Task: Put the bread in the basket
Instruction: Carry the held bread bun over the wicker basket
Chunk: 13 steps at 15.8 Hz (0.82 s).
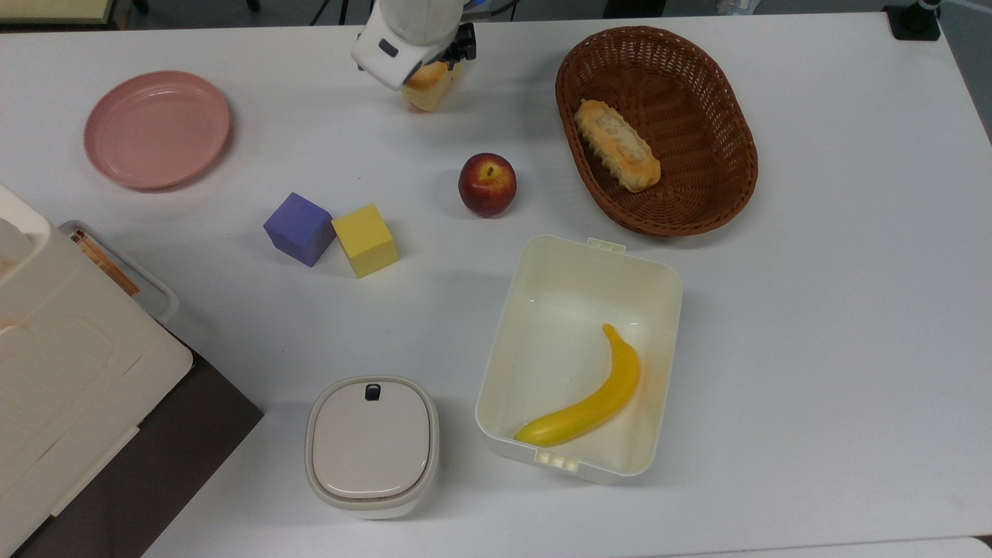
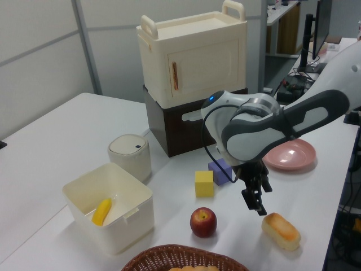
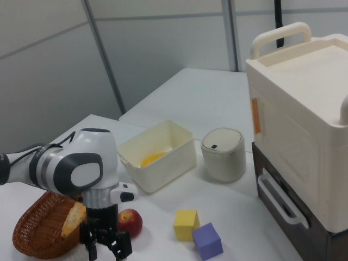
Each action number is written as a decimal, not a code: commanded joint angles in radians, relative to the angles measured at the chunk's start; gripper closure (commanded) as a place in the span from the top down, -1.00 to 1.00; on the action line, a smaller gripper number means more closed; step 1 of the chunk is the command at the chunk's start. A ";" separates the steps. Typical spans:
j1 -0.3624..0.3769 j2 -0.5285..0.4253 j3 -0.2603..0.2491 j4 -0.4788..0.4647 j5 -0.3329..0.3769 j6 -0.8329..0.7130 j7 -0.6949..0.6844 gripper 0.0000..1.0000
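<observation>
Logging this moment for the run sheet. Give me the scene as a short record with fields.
target: bread, on the white table
goal: wicker basket, already holding a longer ridged bread
hand: hand above the target, fingers apart, not gripping
nearby: apple; purple cube beside the yellow cube
tub: cream tub holding a banana
step: grasp not yet made

orange-golden-topped stubby bread (image 2: pixel 280 230) | dark reddish-brown woven wicker basket (image 1: pixel 728 116) | red round apple (image 1: pixel 487 184) | white flat counter (image 1: pixel 814 310)
</observation>
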 commanded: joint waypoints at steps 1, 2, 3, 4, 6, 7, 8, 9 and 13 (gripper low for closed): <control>0.029 0.037 -0.002 -0.003 0.015 0.022 0.023 1.00; 0.029 0.048 -0.002 -0.003 0.015 0.022 0.022 1.00; 0.030 0.057 -0.002 -0.001 0.015 0.022 0.022 1.00; 0.030 0.068 -0.002 -0.001 0.015 0.022 0.022 1.00; 0.030 0.089 -0.002 -0.001 0.015 0.023 0.022 1.00; 0.030 0.100 -0.002 -0.001 0.015 0.023 0.022 1.00; 0.033 0.112 -0.002 -0.001 0.015 0.023 0.022 1.00; 0.033 0.122 -0.002 0.000 0.015 0.023 0.022 1.00; 0.035 0.151 -0.002 0.000 0.015 0.022 0.022 0.99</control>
